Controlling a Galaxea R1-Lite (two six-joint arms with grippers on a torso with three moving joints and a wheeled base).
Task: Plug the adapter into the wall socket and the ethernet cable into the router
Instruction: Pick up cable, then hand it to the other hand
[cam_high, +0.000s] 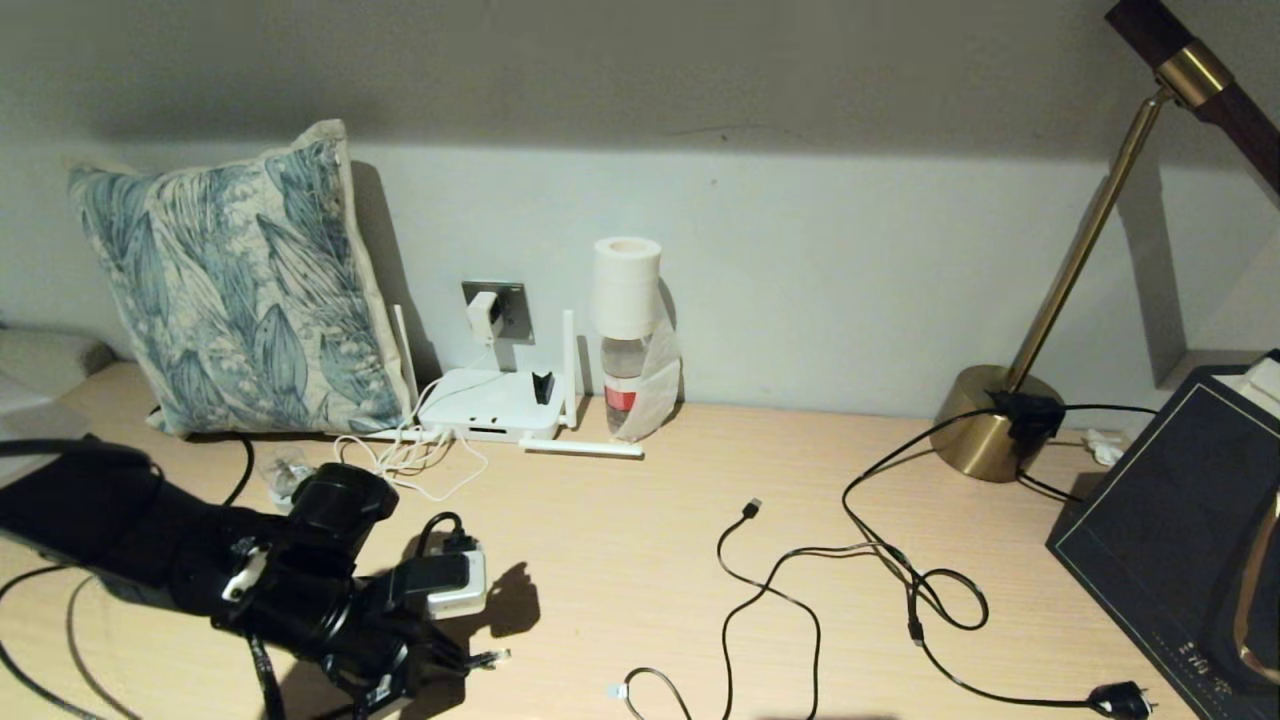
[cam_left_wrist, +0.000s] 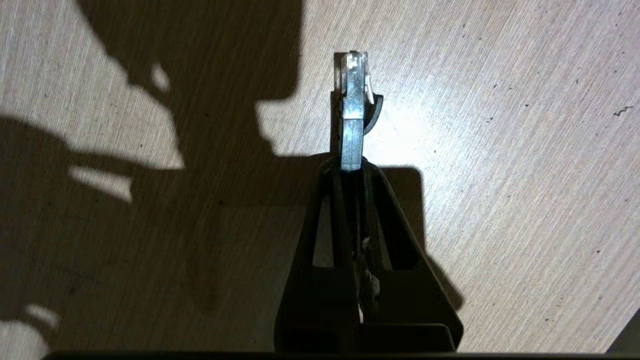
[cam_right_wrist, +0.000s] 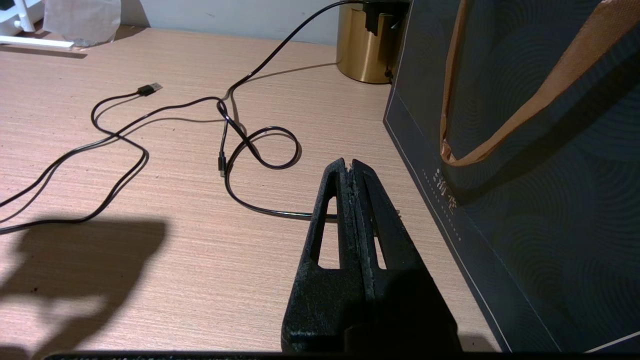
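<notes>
The table (cam_high: 640, 560) is pale wood-grain laminate, matt, with fine straight lines. The wall socket (cam_high: 512, 305) has a brushed grey metal plate. The router (cam_high: 490, 405) and the adapter (cam_high: 483, 315) look like smooth white plastic. The ethernet cable (cam_left_wrist: 351, 110) ends in clear glossy plastic. The lamp base (cam_high: 985, 425) is satin brass-toned metal. The pillow (cam_high: 240, 290) is printed woven cloth. The right gripper (cam_right_wrist: 348, 167) looks like rough matt black plastic.
</notes>
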